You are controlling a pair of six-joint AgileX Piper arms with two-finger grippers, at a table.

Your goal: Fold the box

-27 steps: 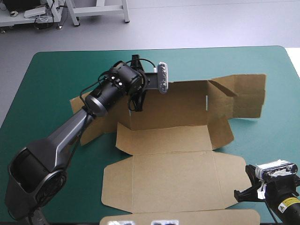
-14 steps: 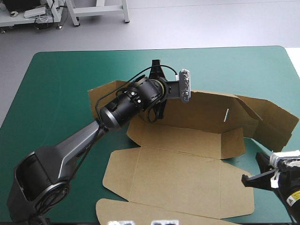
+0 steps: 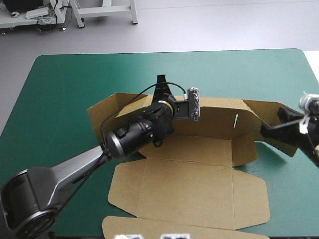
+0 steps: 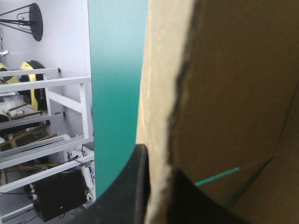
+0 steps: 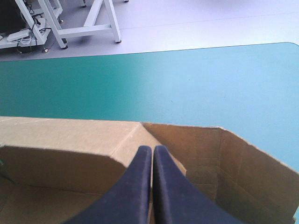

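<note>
Near the middle of the tabletop [image 3: 75, 79], our left gripper [image 4: 158, 162] pinches the far wall [image 3: 219, 107] of the box [image 3: 189, 184] to stand it up; our right gripper [image 5: 152, 150], jaws together and empty, points at the end flap [image 3: 256, 107].

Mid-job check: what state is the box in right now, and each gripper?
box: part-folded; far wall raised, near lid panel flat on the teal-green cover.
left gripper: shut on the box, pinching the far wall's edge.
right gripper: shut, no board between, pointing at the wall's right-hand corner.
</note>
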